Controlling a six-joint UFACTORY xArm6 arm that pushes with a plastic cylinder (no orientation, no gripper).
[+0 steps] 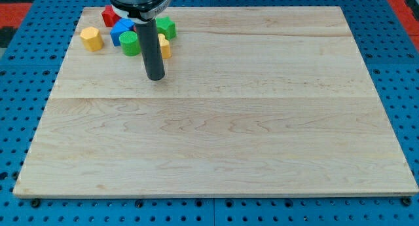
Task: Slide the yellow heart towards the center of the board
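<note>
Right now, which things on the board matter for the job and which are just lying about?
For the job: yellow heart, half hidden behind my tip; wooden board.
Just lying about: yellow hexagon block, red block, blue block, green cylinder, green block.

tip [155, 77] just below yellow heart [163, 47] (part hidden), blocks top-left

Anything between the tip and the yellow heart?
Nothing visible in the camera view: my tip sits just below the yellow heart, whose left part my rod hides. The green cylinder lies left of that line.
</note>
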